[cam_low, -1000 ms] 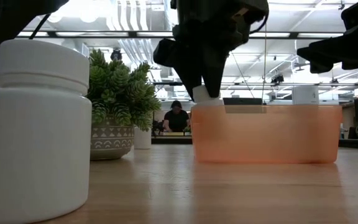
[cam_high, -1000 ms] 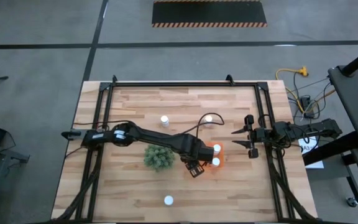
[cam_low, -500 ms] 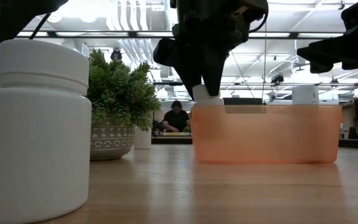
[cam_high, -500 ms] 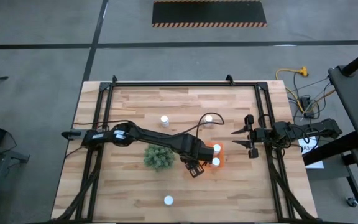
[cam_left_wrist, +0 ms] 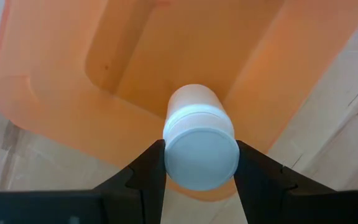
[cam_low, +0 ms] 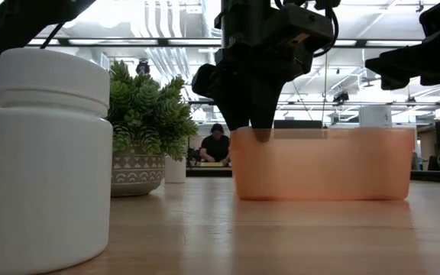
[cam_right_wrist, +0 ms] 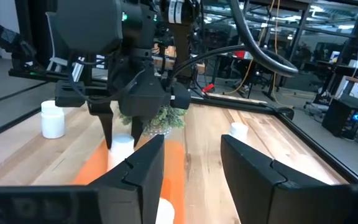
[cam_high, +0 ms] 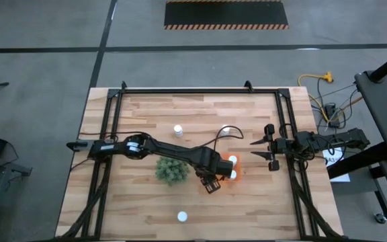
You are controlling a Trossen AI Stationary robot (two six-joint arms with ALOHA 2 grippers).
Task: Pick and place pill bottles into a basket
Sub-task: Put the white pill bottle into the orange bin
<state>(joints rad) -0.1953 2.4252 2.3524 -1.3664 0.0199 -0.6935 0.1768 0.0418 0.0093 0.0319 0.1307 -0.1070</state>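
Note:
My left gripper (cam_high: 213, 177) points down over the near left corner of the orange basket (cam_high: 224, 165), shut on a white pill bottle (cam_left_wrist: 200, 144). In the low view its fingers (cam_low: 252, 122) reach down to the basket's rim (cam_low: 323, 131). Two bottles (cam_high: 233, 161) (cam_high: 232, 175) stand inside the basket. Other bottles stand on the table at the far side (cam_high: 178, 130) (cam_high: 226, 129) and near the front edge (cam_high: 182, 216). At the table's right edge, my right gripper (cam_high: 269, 146) lies level, its fingers (cam_right_wrist: 148, 165) slightly apart around nothing. My left gripper pinches the bottle's round cap (cam_left_wrist: 174, 155) between its two fingers (cam_left_wrist: 146, 177), one on either side. The fingers come from above, pointing down. The bottle hangs upright with its body inside the basket (cam_left_wrist: 135, 56); whether its base touches the floor, I cannot tell.
A green spiky plant in a patterned pot (cam_high: 171, 169) stands just left of the basket, close to my left arm. The black frame rails (cam_high: 113, 121) run along the table's left, right and far sides. A person sits in the room beyond (cam_low: 217, 143).
My left gripper has gone down with the bottle. In the low view the bottle, seen earlier just above the basket's rim, has sunk behind the orange wall.

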